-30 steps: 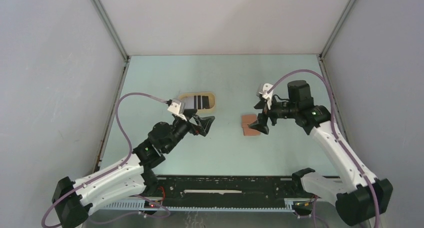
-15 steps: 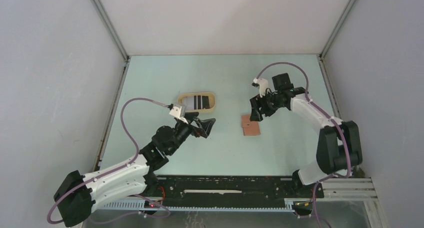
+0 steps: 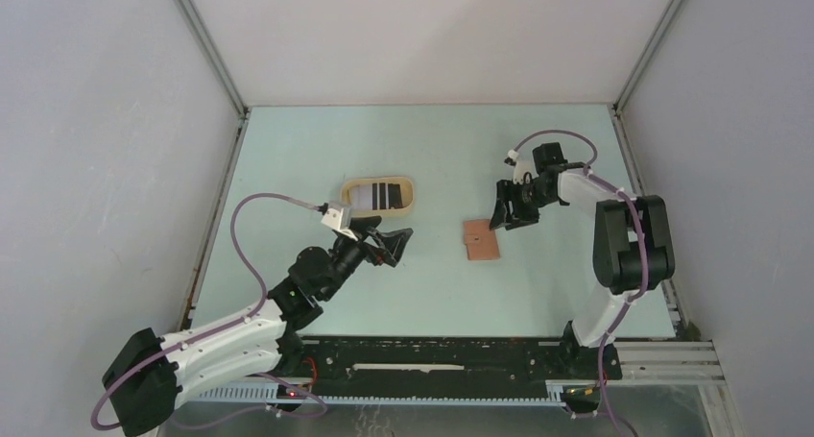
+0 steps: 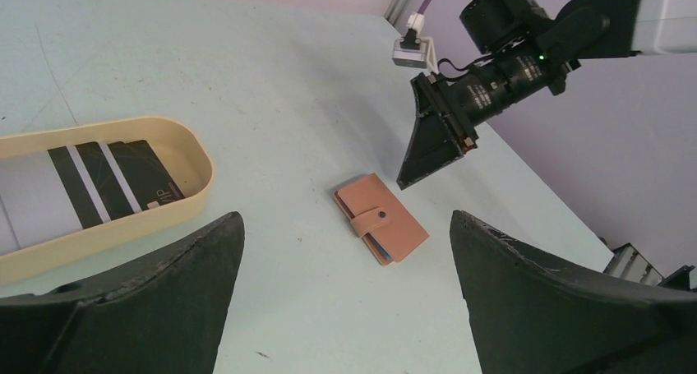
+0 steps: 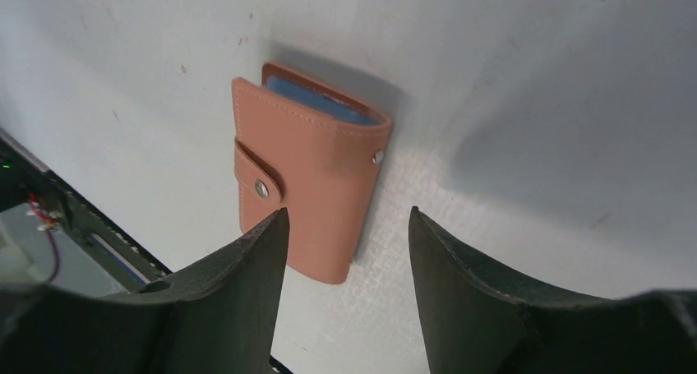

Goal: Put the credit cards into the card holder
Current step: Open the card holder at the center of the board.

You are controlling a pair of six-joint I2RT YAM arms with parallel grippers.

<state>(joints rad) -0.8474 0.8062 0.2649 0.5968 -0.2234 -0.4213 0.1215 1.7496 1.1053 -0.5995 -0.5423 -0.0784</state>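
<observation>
The card holder [image 3: 481,239] lies shut on the pale green table, a reddish-brown wallet [image 5: 308,201] with its snap tab fastened and blue pockets showing at one edge. The credit cards [image 3: 381,193] lie in the oval beige tray: a black one with pale stripes [image 4: 115,181] and a whitish one beside it. My right gripper [image 3: 500,218] hovers just beyond the wallet's far right corner, open [image 5: 348,214], nothing between its fingers. Left of the wallet and in front of the tray, my left gripper [image 3: 396,244] stands wide open [image 4: 345,218] and empty, pointing at the card holder [image 4: 380,228].
The beige tray [image 3: 411,199] sits at centre left, its rim [image 4: 201,156] close to my left fingers. Grey walls enclose the table on three sides. A black rail [image 3: 432,360] runs along the near edge between the arm bases.
My right gripper has come down beside the wallet to just over the table, its jaws narrowing, and its arm has folded upright. The wallet stays put. The left arm barely shifted.
</observation>
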